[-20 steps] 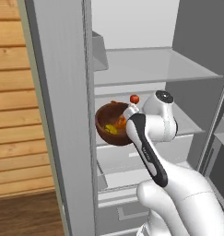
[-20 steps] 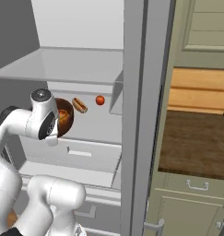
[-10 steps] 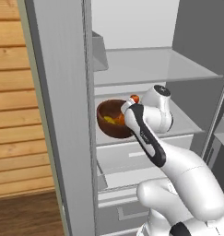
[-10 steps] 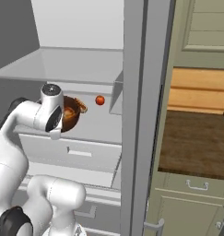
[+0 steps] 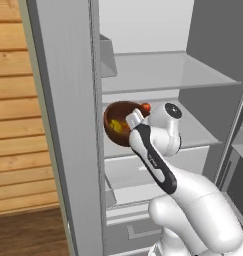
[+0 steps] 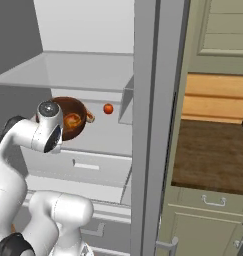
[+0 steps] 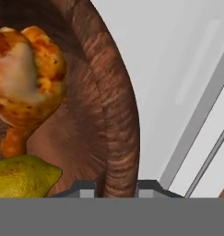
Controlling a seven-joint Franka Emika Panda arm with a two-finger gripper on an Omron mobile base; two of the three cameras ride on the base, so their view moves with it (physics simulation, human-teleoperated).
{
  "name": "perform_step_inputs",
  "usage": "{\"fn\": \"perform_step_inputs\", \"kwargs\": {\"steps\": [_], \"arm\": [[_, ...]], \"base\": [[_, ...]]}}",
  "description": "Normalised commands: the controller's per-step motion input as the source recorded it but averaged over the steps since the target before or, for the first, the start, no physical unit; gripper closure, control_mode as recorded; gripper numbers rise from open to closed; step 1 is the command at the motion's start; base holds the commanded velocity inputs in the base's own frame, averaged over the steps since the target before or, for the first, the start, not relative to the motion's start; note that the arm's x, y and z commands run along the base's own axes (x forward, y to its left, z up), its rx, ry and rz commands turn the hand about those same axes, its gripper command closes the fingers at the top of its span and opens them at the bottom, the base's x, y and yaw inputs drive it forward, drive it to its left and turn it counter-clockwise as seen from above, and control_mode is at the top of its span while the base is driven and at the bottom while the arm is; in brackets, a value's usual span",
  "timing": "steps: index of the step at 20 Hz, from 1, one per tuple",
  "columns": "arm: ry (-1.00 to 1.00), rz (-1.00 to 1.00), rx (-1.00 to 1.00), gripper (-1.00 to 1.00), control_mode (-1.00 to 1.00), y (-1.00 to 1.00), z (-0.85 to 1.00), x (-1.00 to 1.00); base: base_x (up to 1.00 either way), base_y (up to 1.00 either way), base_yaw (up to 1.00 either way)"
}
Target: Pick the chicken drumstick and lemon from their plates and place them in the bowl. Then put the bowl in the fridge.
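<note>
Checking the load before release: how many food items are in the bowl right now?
2. The chicken drumstick lies deep in the bowl; the lemon sits beside it, nearer the gripper clamped on the rim. More could be hidden outside the hand view.

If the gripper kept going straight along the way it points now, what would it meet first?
The gripper already straddles the rim of the bowl, so the bowl's wall lies straight ahead. Carried along with it, the bowl would probably reach the pale back wall of the fridge first, though the depth there is unclear.
</note>
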Motion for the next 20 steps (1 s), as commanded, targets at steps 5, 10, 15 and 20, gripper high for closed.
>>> {"fn": "perform_step_inputs", "kwargs": {"steps": [5,10,15,20], "arm": [[-0.02,0.00,0.00,1.00,-1.00,0.22,-0.16,0.21],[0.14,0.00,0.00,1.00,-1.00,0.16,-0.26,0.35],[0.13,0.00,0.00,-1.00,-1.00,0.25,-0.34,0.32],[0.01,0.00,0.05,-1.00,-1.00,0.08,-0.49,0.06]], "base": [[0.00,0.00,0.00],[0.00,0.00,0.00],[0.00,0.00,0.00],[0.00,0.00,0.00]]}}
